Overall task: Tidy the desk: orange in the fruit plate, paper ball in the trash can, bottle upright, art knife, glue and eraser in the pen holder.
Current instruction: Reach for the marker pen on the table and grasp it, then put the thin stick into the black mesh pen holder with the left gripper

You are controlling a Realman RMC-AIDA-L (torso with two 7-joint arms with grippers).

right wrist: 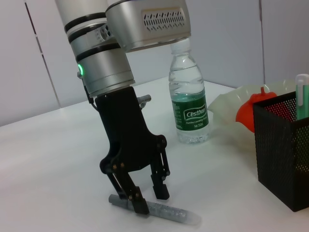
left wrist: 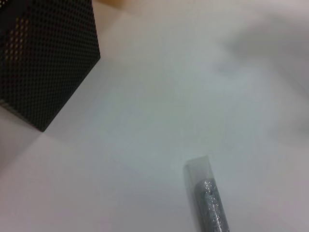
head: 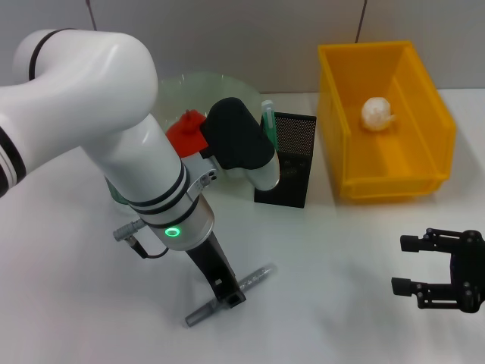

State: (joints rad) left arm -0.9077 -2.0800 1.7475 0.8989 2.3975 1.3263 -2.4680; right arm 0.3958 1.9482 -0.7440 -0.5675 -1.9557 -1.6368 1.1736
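The left gripper (right wrist: 144,200) is down on the white desk (head: 341,250), right over a thin grey stick with a clear cap, which looks like the glue stick (right wrist: 159,210). Its two fingers stand a little apart, one on each side of the stick, and I cannot tell if they are squeezing it yet. So the step in hand looks like picking up the glue.

The other jobs look mostly done. The paper ball (head: 377,113) lies in the yellow trash can (head: 424,163). The orange (head: 186,130) sits in the pale green fruit plate (head: 178,87). The water bottle (right wrist: 188,96) stands upright, seen from the right wrist. Something pale green pokes out of the black mesh pen holder (head: 292,163). I cannot see the eraser.

The right gripper (head: 443,282) waits low over the desk on the right, fingers wide apart, holding nothing.

Next, I think the left fingers need to close tight on the stick, lift it, carry it to the pen holder close by, tip it so it points down, and let it drop in. The stick is round and may roll or slip
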